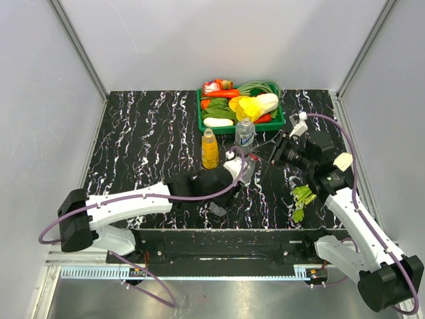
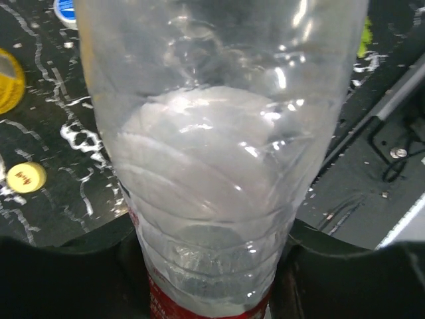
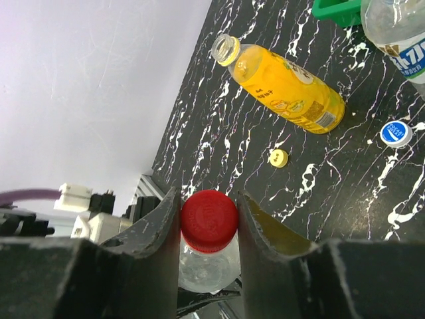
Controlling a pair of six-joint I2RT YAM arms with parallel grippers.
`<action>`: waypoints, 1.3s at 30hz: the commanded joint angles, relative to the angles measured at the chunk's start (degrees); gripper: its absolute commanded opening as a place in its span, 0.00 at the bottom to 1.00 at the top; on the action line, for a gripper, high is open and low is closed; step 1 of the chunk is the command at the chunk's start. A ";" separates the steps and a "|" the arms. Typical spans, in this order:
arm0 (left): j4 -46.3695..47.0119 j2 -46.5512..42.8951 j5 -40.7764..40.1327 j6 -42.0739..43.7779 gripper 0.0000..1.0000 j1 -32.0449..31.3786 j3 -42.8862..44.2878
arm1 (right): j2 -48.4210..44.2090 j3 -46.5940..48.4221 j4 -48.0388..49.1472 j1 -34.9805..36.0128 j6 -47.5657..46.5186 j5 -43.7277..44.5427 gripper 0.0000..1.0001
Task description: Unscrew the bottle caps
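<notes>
The red cap is round and ribbed at its rim, with raised marks on top that I cannot read. It sits on the neck of the clear bottle, whose red label shows only as a strip, its writing hidden. The right gripper is pressed together on this cap, one finger touching each side. The cap faces back toward the wrist, so the bottle's long axis runs straight out between the fingers. The left gripper is clamped around the bottle's body.

Beyond the right fingertips, on the table, lie the yellow cap and the blue cap, its white writing too small to read. Farther out is the orange juice bottle, its neck open, and the water bottle with blue characters.
</notes>
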 commanded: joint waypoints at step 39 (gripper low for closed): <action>46.66 -12.14 68.23 -5.43 0.28 10.68 -18.21 | -8.52 -0.84 36.54 0.35 0.45 -29.11 0.00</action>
